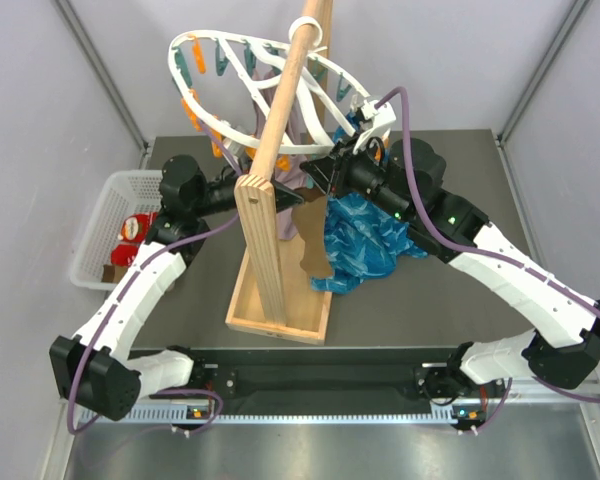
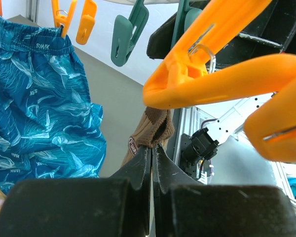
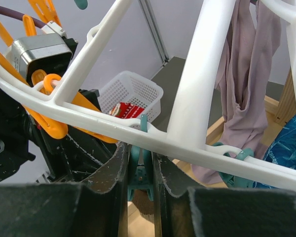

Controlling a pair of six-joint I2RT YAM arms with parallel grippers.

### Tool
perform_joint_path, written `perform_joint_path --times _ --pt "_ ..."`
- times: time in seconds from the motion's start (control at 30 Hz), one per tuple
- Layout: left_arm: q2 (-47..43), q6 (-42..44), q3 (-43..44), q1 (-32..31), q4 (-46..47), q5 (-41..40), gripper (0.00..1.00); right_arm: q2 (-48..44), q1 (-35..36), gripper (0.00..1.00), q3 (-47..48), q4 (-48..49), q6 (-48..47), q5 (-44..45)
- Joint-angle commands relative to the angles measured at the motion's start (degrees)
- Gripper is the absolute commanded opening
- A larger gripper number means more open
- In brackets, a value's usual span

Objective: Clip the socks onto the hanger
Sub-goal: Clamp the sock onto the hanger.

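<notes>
Flanking the dark table (image 1: 390, 310) and hanger (image 1: 255, 80) stand pale walls (image 1: 30, 150).

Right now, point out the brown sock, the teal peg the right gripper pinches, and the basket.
brown sock (image 2: 153, 129), left wrist view, its bunched top.
teal peg (image 3: 140, 173), right wrist view, its lower body.
basket (image 3: 138, 90), right wrist view, its mesh wall.

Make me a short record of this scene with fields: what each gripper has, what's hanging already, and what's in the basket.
left gripper: shut on tan-brown sock, just below an orange peg
right gripper: closed on teal peg under the hanger
hanging already: mauve sock, blue patterned shorts
basket: red sock inside
</notes>
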Motion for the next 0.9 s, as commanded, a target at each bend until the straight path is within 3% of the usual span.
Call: perform_joint_path --times 0.0,0.27,0.87 --pt "-2.7 1.1 0.3 -0.5 2.0 1.1 0.00 0.5 -0.2 0.00 -0.4 -3.1 -1.4 -2.9" --pt "-2.7 -1.0 0.0 -0.5 5.5 1.8 0.00 0.3 -0.2 0.00 -0.8 -3.1 -1.0 -3.1" --pt "-2.8 -1.9 -0.2 -0.4 7.8 -5.9 0.00 -1.7 -0.2 0.00 -3.1 -2.8 -1.3 -3.2"
